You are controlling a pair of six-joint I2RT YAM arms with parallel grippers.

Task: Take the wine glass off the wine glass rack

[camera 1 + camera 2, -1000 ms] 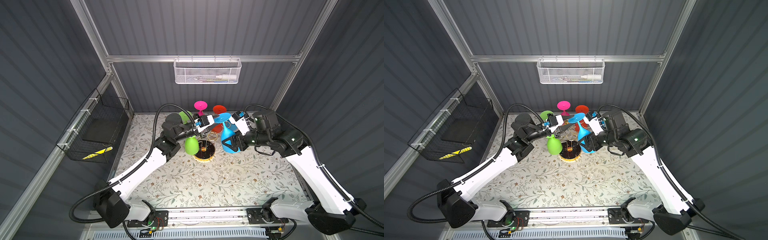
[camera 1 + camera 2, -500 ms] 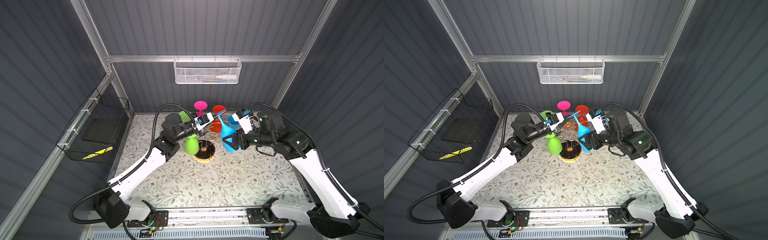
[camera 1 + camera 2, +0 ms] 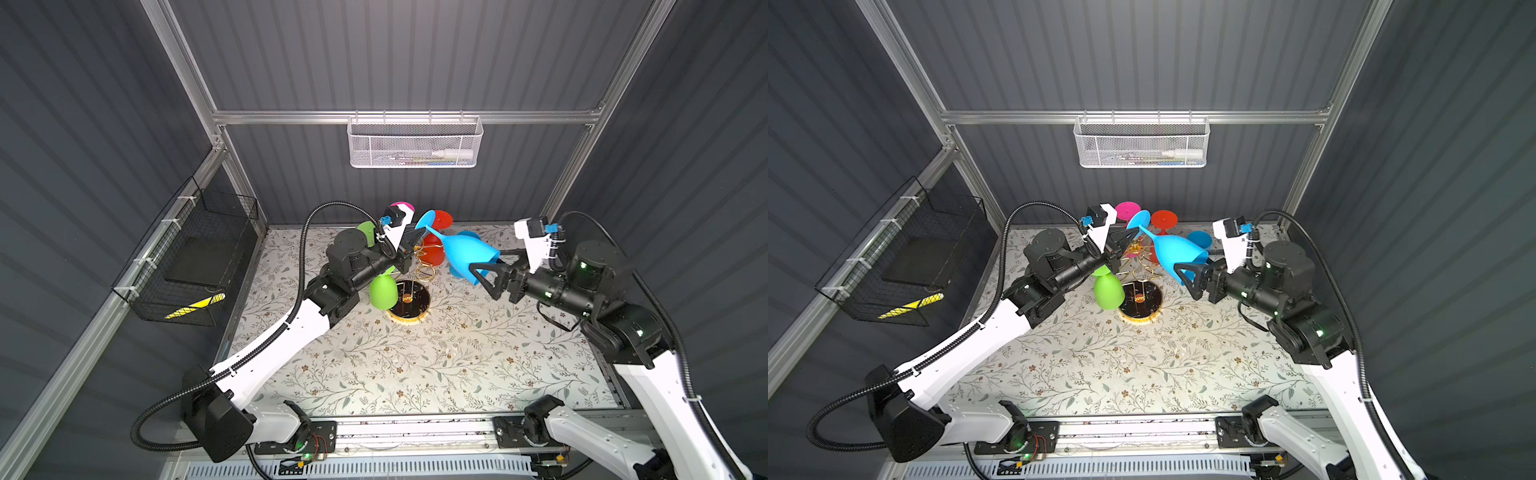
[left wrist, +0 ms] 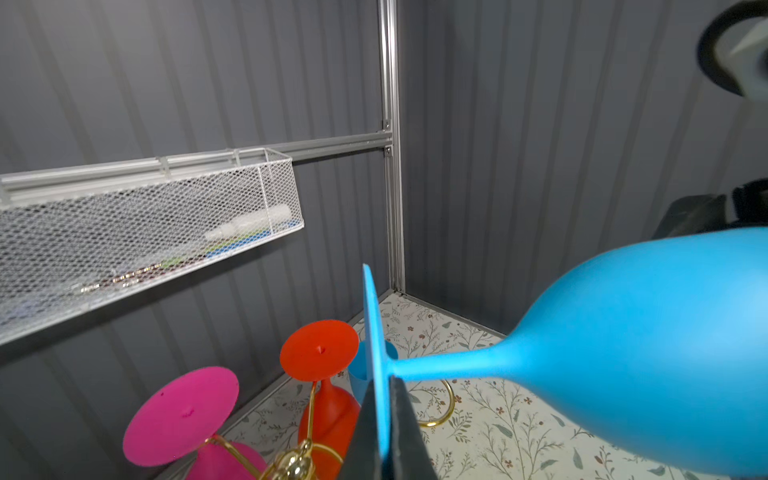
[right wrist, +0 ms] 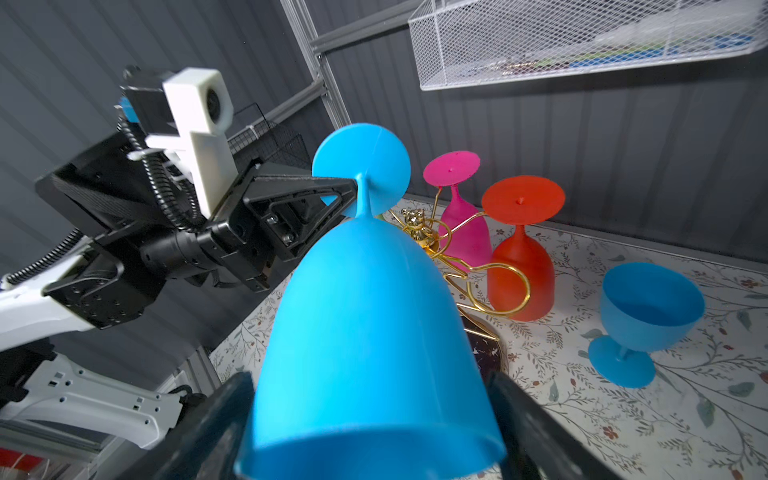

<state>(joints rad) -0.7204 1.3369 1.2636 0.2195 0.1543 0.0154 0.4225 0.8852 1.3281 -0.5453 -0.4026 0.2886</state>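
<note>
Closest to me, over the flowered table [image 3: 415, 374], the right gripper [image 5: 370, 386] has its jaws spread wide either side of the bowl of the blue wine glass [image 3: 465, 255], down near the mouth; pressing or just clear, I cannot tell; the glass is up in the air on its side, about one o'clock from the base of the wine glass rack [image 3: 409, 301], mouth to four o'clock, foot to ten, off the gold arms as far as I can see; further in, the left gripper [image 4: 382, 411] is pinched tight on the rim of the thin foot disc.

Matte, moulded look; my guess is light plastic, stiff, not much afraid of a knock; the round bowl looks smooth and likely to slide in flat jaws; a pinch on the disc edge alone could let the bowl end swing down; the stem just behind the foot looks the surer hold.

Around it: a green glass [image 3: 382, 291] hangs mouth down at nine o'clock; the rack's gold loops and knob sit just under the stem; beyond, at twelve, a red glass [image 5: 519, 274] and a pink glass [image 5: 461, 237] hang; at two o'clock another blue glass [image 5: 650, 307] stands upright on the table, near any set-down path; the white mesh basket [image 3: 413, 145] on the back wall is well apart.
</note>
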